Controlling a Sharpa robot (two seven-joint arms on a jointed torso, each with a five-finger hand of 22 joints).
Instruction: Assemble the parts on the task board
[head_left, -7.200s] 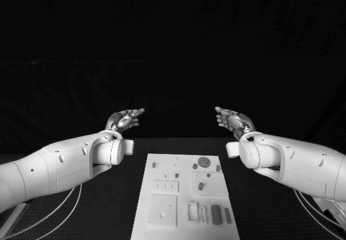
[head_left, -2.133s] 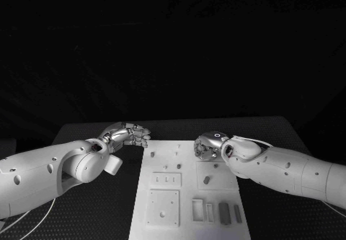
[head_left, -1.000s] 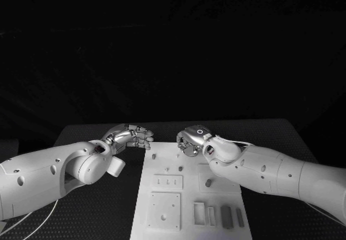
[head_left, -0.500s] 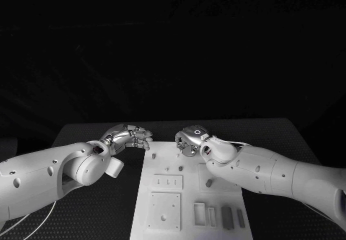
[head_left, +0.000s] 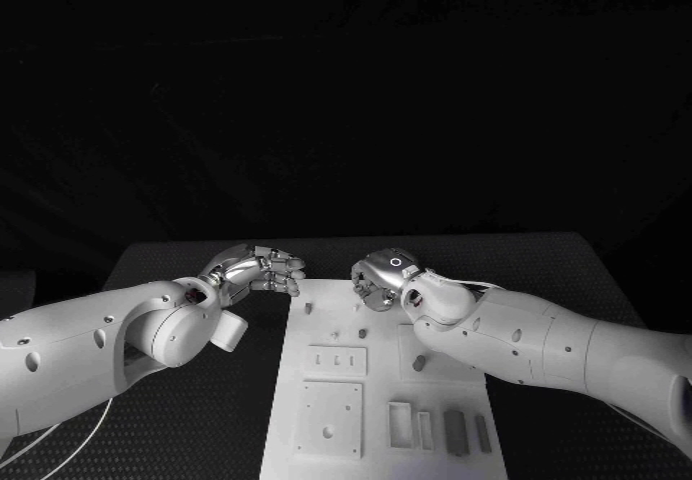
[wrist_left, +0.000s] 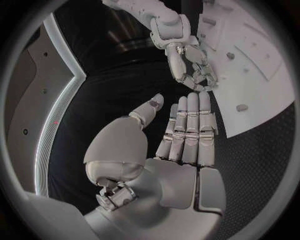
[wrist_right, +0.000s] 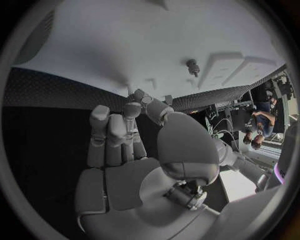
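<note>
The white task board (head_left: 378, 400) lies lengthwise in the middle of the table. On it are small grey parts (head_left: 456, 430), a peg (head_left: 420, 363) and, on the near half, a square plate (head_left: 329, 418). My right hand (head_left: 382, 280) hovers over the board's far end, its fingertips (wrist_left: 201, 82) drawn together close to the board (wrist_left: 256, 55); whether they pinch a part is hidden. The right wrist view has those fingers (wrist_right: 115, 130) reaching to the board (wrist_right: 144, 45), near a small peg (wrist_right: 192, 65). My left hand (head_left: 257, 270) is beside the board's far left corner, fingers (wrist_left: 190, 125) only slightly bent and holding nothing.
The black table (head_left: 188, 440) spreads on both sides of the board. My right forearm (head_left: 534, 345) crosses above the board's right side and hides part of it. A row of slots (head_left: 336, 360) sits mid-board.
Both hands have come down from a raised pose to the board's far end. Over the last second the right hand edged slightly left; the left hand hardly moved.
</note>
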